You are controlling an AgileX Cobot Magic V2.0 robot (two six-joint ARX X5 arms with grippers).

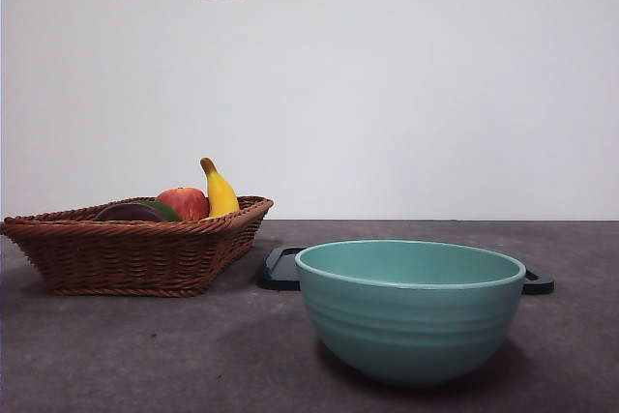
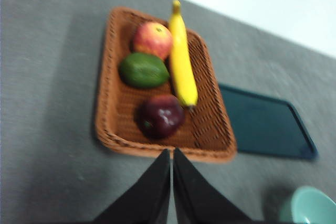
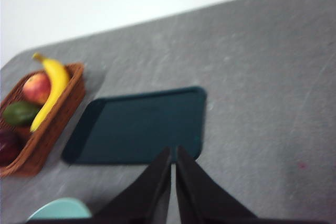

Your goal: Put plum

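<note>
Since nothing has been lifted yet, I log the stock as it lies. Item one: the plum (image 2: 160, 115), a glossy dark purple-maroon rounded fruit, sits in the woven brown wicker basket (image 2: 107, 77) at the end nearest the left arm's camera. It rests on the weave, touching or just beside the tip of the banana. From the front view only its dark top (image 1: 126, 211) shows over the rim. Being near-round, it has no long axis I can make out; a small dimple, possibly the stem end, seems to face up, though blur makes that uncertain.

Item two: a dark green rounded fruit (image 2: 144, 70), just beyond the plum. Item three: a red-orange apple (image 2: 152, 39), at the far end. Item four: a long yellow banana (image 2: 181, 59), lying lengthwise along one side wall. I judge the fruit is gathered here as a supply from which one piece is drawn.

Item five: a flat dark teal rectangular tray (image 3: 139, 125), bare, beside the basket. Item six: a pale teal ceramic bowl (image 1: 410, 309), empty as far as I can see, in front of the tray. Either could be the destination; the task does not say.

Left gripper (image 2: 171, 153): jaws pressed together, holding nothing, held high and well back from the basket, not yet placed for the plum. Right gripper (image 3: 173, 153): jaws likewise closed and empty, well back from the tray, moving.
</note>
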